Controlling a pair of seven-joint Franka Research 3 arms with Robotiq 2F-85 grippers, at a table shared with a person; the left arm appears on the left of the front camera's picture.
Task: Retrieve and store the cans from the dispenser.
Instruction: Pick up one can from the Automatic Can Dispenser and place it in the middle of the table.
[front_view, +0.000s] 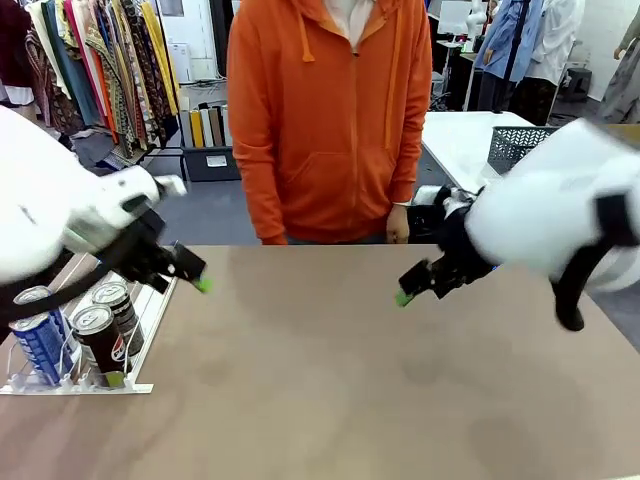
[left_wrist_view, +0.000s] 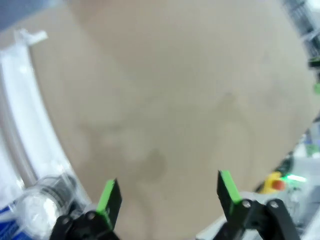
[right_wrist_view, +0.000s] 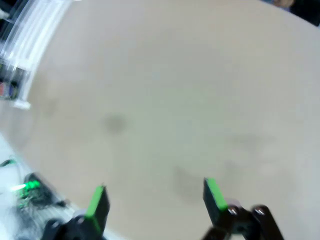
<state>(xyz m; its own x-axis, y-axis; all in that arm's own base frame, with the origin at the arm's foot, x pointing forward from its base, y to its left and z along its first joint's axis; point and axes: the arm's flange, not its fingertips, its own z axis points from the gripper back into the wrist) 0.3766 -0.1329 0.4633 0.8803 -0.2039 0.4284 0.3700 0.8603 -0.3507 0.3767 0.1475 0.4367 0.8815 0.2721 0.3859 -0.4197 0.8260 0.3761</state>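
Left end effector (front_view: 195, 275) hangs over the bench (front_view: 330, 400) in the front view, well apart from the right end effector (front_view: 415, 283). Some cans (front_view: 100, 335) stand in the dispenser (front_view: 140, 386), near the left one at its 7 o'clock. I think the reach is only starting. Next it must dip and fit its fingers around a front can.

From the left wrist, the left end effector (left_wrist_view: 167, 192) is spread wide and empty, with a blurry can top at 9 o'clock.

From the right wrist, the right end effector (right_wrist_view: 155, 196) is spread and empty too, with the dispenser (right_wrist_view: 30, 30) far off at 10 o'clock.
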